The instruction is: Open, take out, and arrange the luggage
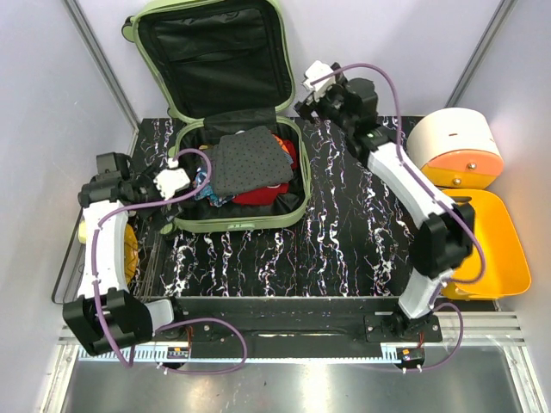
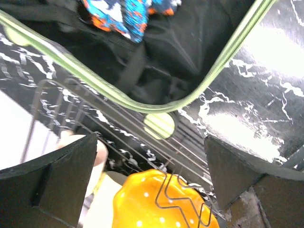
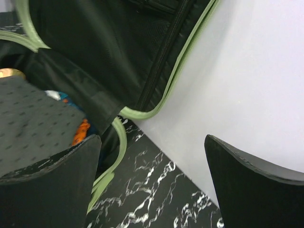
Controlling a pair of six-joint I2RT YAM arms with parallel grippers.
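The pale-green luggage (image 1: pixel 241 225) lies open on the black marbled table. Its lid (image 1: pixel 215 52) leans upright against the back wall and shows black lining. The base holds a dark grey dotted cloth (image 1: pixel 250 159), a red garment (image 1: pixel 263 194) and a colourful patterned cloth (image 2: pixel 126 16). My left gripper (image 1: pixel 172 185) hovers at the luggage's left side, open and empty (image 2: pixel 149 147), over its green rim (image 2: pixel 142 105). My right gripper (image 1: pixel 312 99) is at the lid's right lower corner, open and empty (image 3: pixel 153 142), beside the green edge (image 3: pixel 171 80).
A wire rack (image 1: pixel 146 267) sits at the table's left with a yellow-orange dotted object (image 2: pixel 156 204) in it. A yellow-orange tray (image 1: pixel 499 249) and a white-and-orange round container (image 1: pixel 455 142) stand at the right. Grey walls close in the back and sides.
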